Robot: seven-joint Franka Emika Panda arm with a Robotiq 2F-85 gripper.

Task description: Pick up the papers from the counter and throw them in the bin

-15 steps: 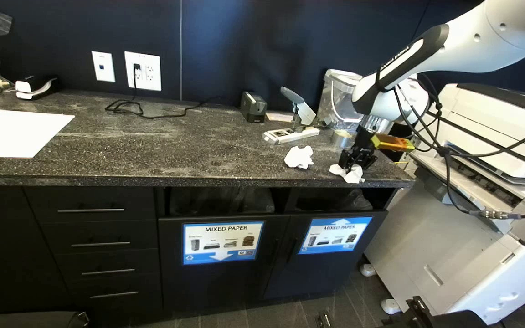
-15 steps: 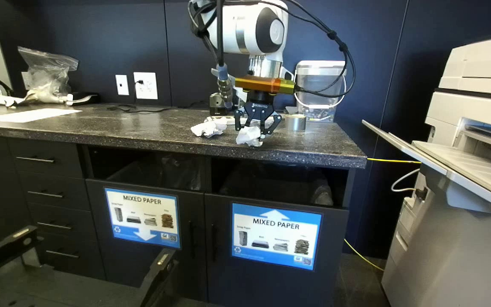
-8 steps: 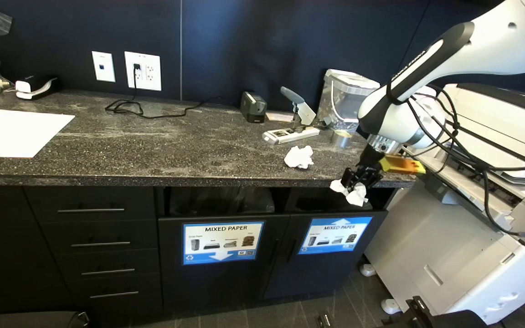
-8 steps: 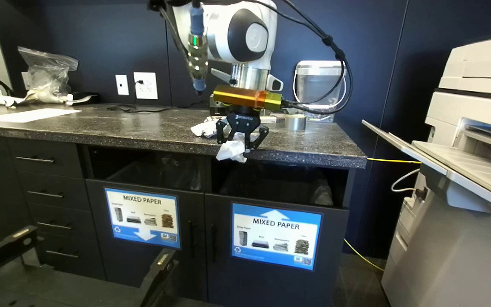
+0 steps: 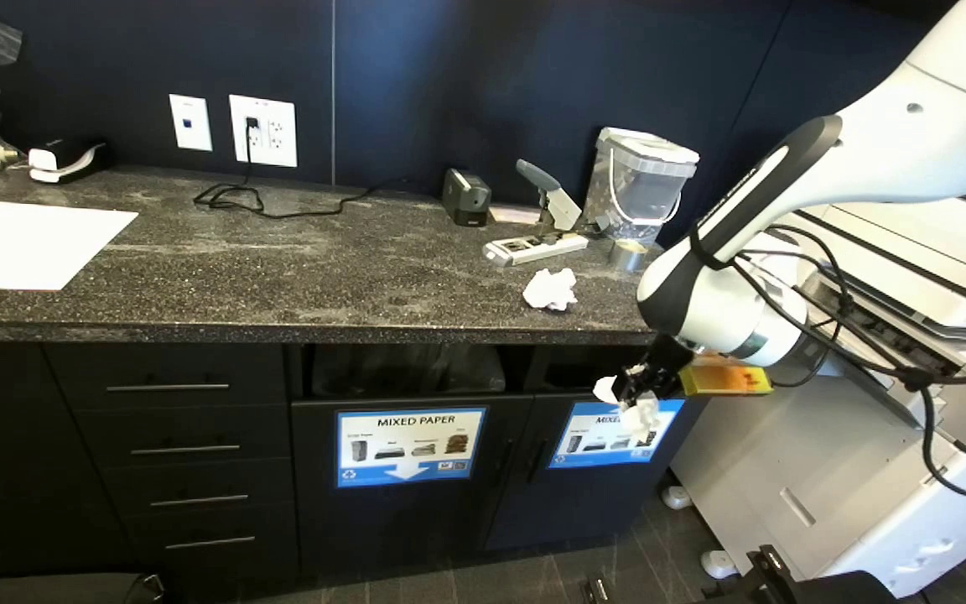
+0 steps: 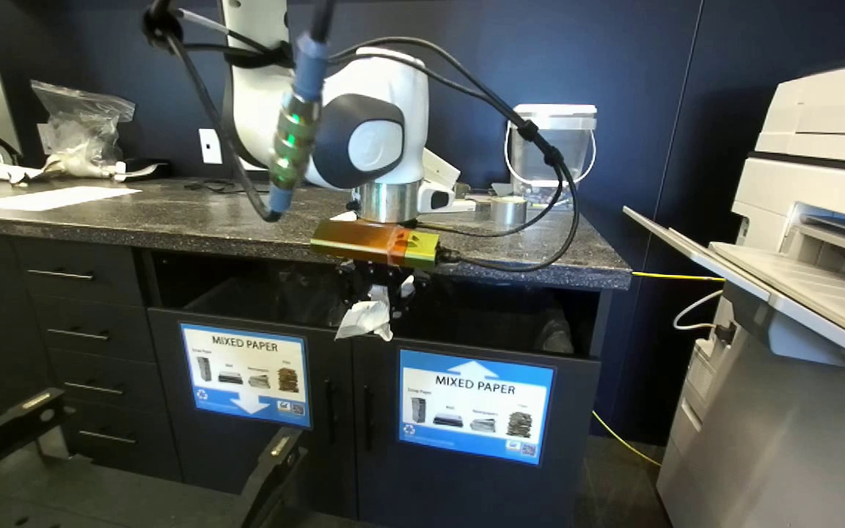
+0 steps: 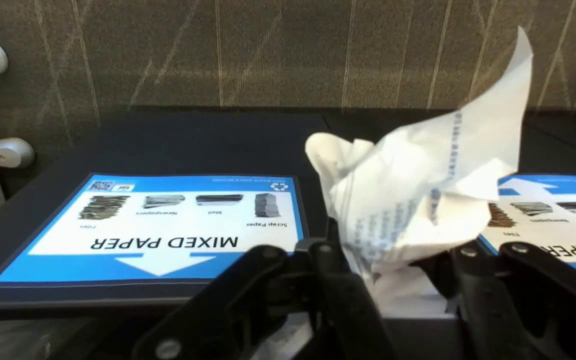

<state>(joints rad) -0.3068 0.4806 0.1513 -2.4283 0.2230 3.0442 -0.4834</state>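
Observation:
My gripper (image 5: pixel 630 390) is shut on a crumpled white paper (image 5: pixel 641 417), held in front of the cabinet below the countertop. In an exterior view the held paper (image 6: pixel 365 320) hangs near the divider between two bin openings. In the wrist view the printed paper (image 7: pixel 418 190) sticks out between the fingers (image 7: pixel 340 280). Another crumpled paper (image 5: pixel 550 289) lies on the counter (image 5: pixel 324 277); the arm mostly hides it in an exterior view. A flat white sheet (image 5: pixel 30 243) lies at the counter's left. The bin opening (image 6: pixel 466 312) is dark, with a clear liner (image 6: pixel 554 334) inside.
Cabinet doors with MIXED PAPER signs (image 6: pixel 475 407) stand below the openings. A stapler (image 5: pixel 537 247), sharpener (image 5: pixel 466 199), tape roll (image 5: pixel 627 254) and clear bucket (image 5: pixel 638 184) stand on the counter. A printer (image 5: pixel 802 419) stands beside it. Cables hang from the arm.
My gripper has lifted the crumpled paper off the counter, carried it out past the front edge, and lowered it to the level of the bin openings. The other papers have not moved.

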